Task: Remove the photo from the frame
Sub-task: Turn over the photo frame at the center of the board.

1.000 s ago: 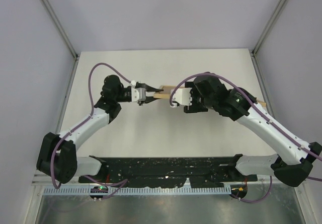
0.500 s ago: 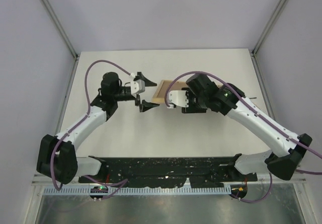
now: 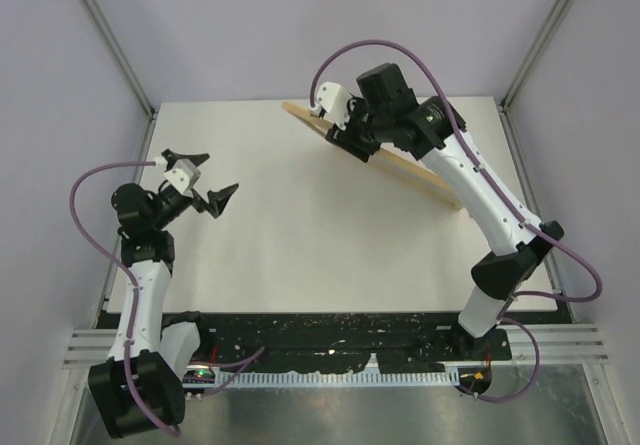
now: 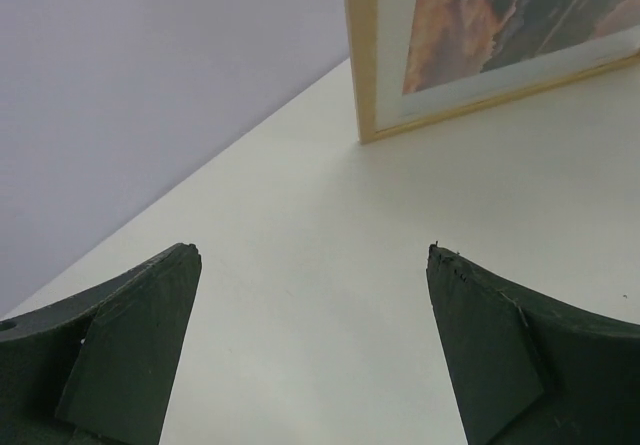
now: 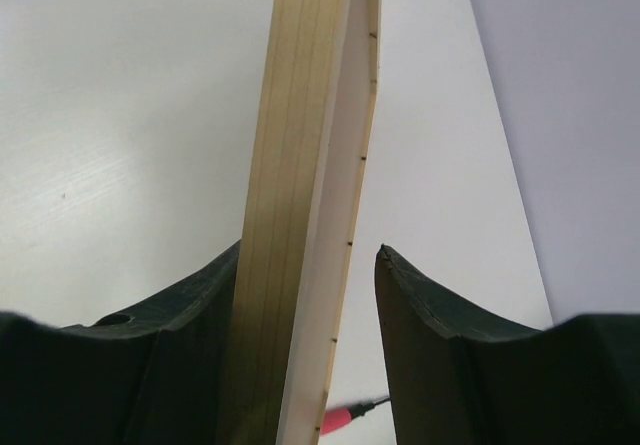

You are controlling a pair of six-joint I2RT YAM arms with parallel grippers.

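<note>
frame (image 3: 400,170): stands on its long edge, close to upright, at the far-right part of the table (image 3: 300,255). It runs diagonally and looks to rest on the surface.
right claw (image 3: 338,133): straddles the top rail near the far end and pinches the frame. One finger lies flat on the wood; a sliver of gap shows at the other tip.
left claw (image 3: 208,173): spread wide and holding nothing, at the left side of the table, well apart from the frame and pointed at its face.
photo (image 4: 480,15): inside the frame, orange and dark print showing on the face turned to the left claw. A pale border (image 4: 395,50) sits between print and wood; can't tell if it's mat or the sheet's own margin.
frame handling: likely stiff, light and thin, so it would tip if released on edge. Grip the wood rail, not the face.
photo handling: likely a thin, floppy sheet that creases and smudges. Take it by a margin or corner once it's exposed.
in the way: the photo is boxed in by rail and backing, with no free edge to grab yet. The back faces away from the left claw, and small dark fastening points show along its inner rail.
nearby: small red-tipped item (image 5: 345,420) on the table below the frame in the right wrist view; can't tell what it is.
</note>
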